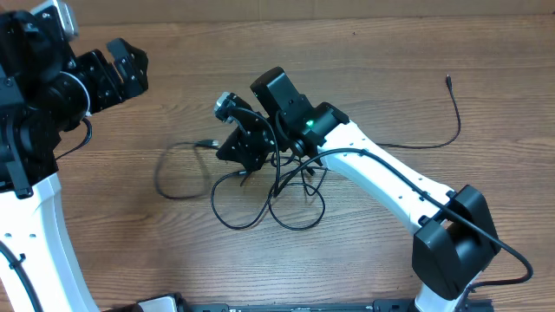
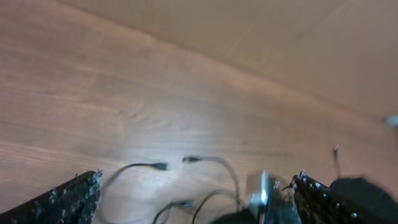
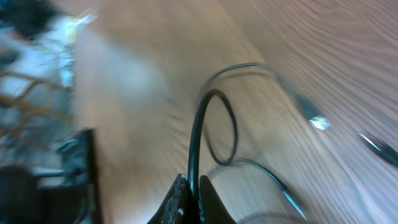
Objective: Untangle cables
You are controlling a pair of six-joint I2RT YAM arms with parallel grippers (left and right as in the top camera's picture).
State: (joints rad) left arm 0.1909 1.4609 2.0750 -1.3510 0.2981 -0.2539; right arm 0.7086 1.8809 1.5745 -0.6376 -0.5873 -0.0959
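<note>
Several thin black cables (image 1: pixel 260 204) lie in tangled loops at the middle of the wooden table. My right gripper (image 1: pixel 245 146) is over the tangle. In the right wrist view its fingers (image 3: pixel 192 190) are shut on one black cable (image 3: pixel 194 137), which rises in a loop from between the tips. A separate black cable (image 1: pixel 457 113) with a small plug end runs off to the right. My left gripper (image 1: pixel 121 69) is open and empty at the far left, above the table. The left wrist view shows the cable plug ends (image 2: pixel 160 166) between its spread fingers (image 2: pixel 193 199), well below them.
The wooden table (image 1: pixel 390 61) runs across the whole view. The right arm's white link (image 1: pixel 390 186) stretches from its black base (image 1: pixel 451 247) at the lower right across to the tangle. The left arm's base stands at the bottom edge, left of centre.
</note>
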